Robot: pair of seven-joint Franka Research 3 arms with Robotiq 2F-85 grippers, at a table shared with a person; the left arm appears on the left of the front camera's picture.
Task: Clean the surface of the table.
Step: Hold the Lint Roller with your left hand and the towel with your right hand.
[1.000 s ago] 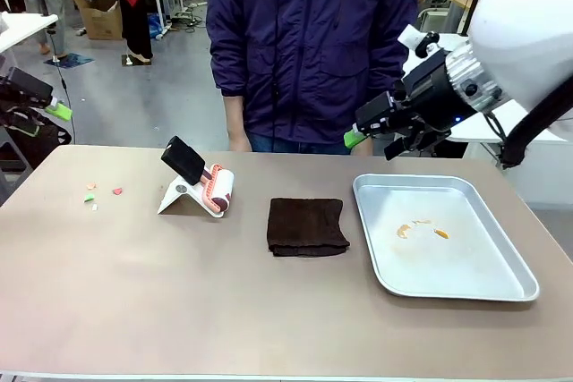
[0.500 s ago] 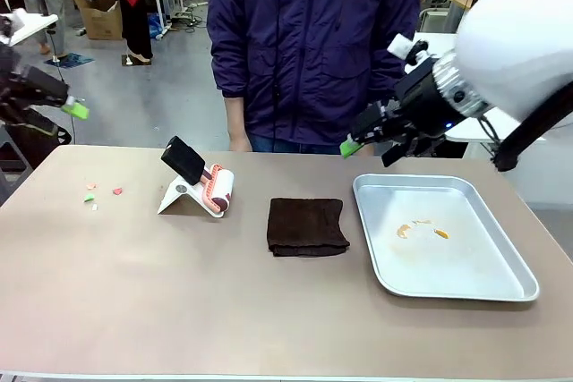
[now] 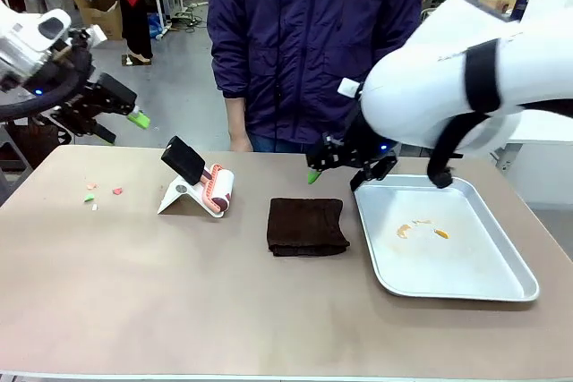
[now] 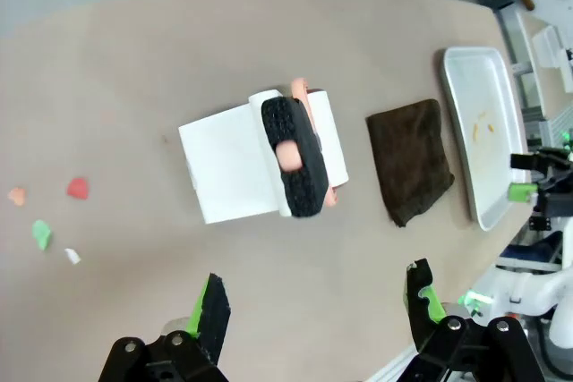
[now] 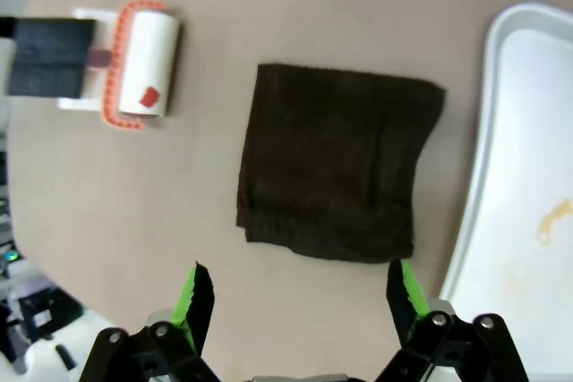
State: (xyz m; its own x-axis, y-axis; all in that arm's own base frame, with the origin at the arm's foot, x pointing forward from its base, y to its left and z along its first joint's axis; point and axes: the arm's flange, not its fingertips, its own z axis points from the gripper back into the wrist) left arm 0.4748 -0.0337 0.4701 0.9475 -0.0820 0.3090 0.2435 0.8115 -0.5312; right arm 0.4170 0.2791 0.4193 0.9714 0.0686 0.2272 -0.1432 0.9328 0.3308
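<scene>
The taupe-brown table (image 3: 179,292) carries small coloured scraps (image 3: 103,192) at its left. A lint roller (image 3: 204,183) with a black handle leans on a white stand, and a dark brown cloth (image 3: 307,225) lies folded at mid-table. My left gripper (image 3: 134,116) hangs open in the air above the table's far-left edge. In its wrist view the gripper (image 4: 316,291) looks down on the roller (image 4: 291,154) and the scraps (image 4: 78,188). My right gripper (image 3: 336,176) is open and well above the table, near the cloth's far edge. Its wrist view frames the cloth (image 5: 336,158) between the open fingers (image 5: 197,288).
A shiny metal tray (image 3: 483,288) with orange smears sits at the right, close beside the cloth. A person in a dark purple jacket (image 3: 313,42) stands at the far edge behind the roller and cloth. The near half of the table is bare.
The right arm swung left and down from above the tray's far corner to a place well above the table near the cloth's far edge. The left gripper moved right, toward the lint roller. Nothing on the table moved.
</scene>
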